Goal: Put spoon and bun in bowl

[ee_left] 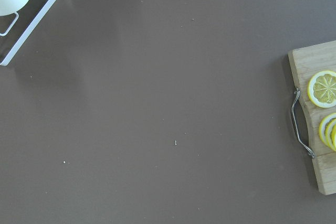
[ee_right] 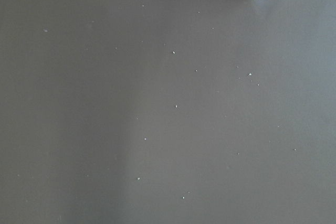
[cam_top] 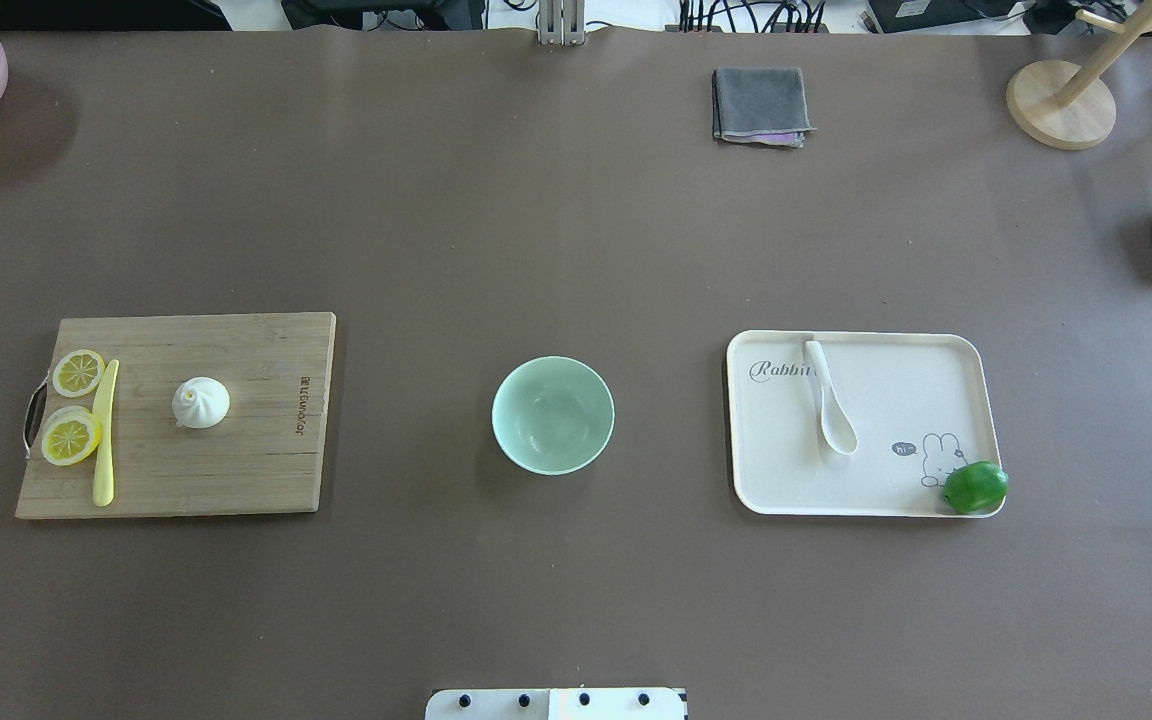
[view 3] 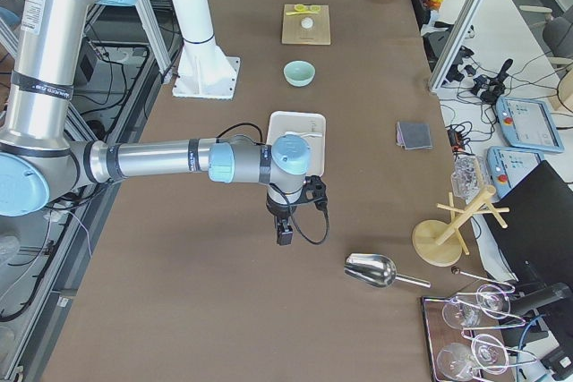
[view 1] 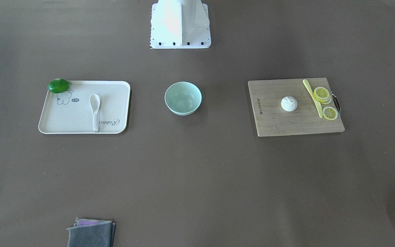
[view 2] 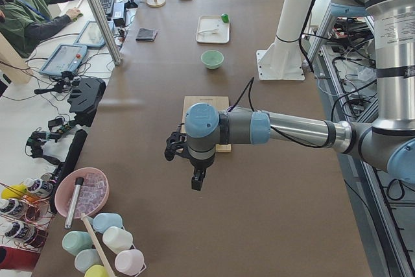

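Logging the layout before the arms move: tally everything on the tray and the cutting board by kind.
Spoon: 1
Green fruit: 1
Bun: 1
Knife: 1
Lemon slices: 4 showing, three of them stacked
Total: 8

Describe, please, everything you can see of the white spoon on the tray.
The spoon is small, glossy white and looks ceramic, with a deep oval scoop and a short thick handle. It lies flat on the cream tray, hollow side up, scoop toward the robot's base, handle end over the word Rabbit. Only the tray touches it; the green lime sits apart at the tray's corner.
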Tool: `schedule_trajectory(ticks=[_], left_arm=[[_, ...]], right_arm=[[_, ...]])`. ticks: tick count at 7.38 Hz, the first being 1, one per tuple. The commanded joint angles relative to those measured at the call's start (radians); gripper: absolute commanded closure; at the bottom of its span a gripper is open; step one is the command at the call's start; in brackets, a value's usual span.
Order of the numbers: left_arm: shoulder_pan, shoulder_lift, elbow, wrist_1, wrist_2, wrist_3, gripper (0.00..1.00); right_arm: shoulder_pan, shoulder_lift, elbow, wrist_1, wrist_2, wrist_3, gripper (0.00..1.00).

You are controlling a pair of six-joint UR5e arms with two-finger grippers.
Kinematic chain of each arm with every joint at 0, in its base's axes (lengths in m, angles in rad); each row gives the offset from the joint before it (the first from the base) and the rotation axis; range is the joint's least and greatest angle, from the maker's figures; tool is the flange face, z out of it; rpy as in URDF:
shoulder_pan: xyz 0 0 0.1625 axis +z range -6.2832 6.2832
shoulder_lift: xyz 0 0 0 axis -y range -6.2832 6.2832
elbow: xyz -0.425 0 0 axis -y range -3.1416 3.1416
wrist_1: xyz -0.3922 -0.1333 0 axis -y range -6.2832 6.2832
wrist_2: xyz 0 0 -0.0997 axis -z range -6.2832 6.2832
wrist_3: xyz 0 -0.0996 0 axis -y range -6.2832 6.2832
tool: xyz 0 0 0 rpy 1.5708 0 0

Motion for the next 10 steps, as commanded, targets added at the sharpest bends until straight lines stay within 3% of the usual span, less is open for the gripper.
schedule_trajectory(ticks=[1,3,5,7,8,10], left_arm=[[0.002,-0.002,-0.003,-0.003,0.0,0.0,0.02],[0.002,0.008,-0.017,-0.076,0.0,0.002,0.02],[0.002,0.008,-0.012,-0.17,0.002,0.0,0.02],[0.002,-0.012,0.021,-0.359,0.006,-0.012,0.02],[-0.001,-0.044,0.102,-0.48,-0.003,-0.006,0.02],[0.0,-0.026,0.156,-0.656,-0.104,-0.011,0.02]], right_arm=[[0.001,0.0,0.0,0.002,0.0,0.0,0.0],[-0.001,0.005,0.003,0.015,0.002,0.003,0.0],[0.001,0.002,-0.009,0.234,0.012,0.012,0.0],[0.001,0.022,-0.011,0.41,0.012,0.056,0.0],[0.001,0.045,0.001,0.419,0.009,0.162,0.0],[-0.021,0.115,0.0,0.417,0.024,0.254,0.0]])
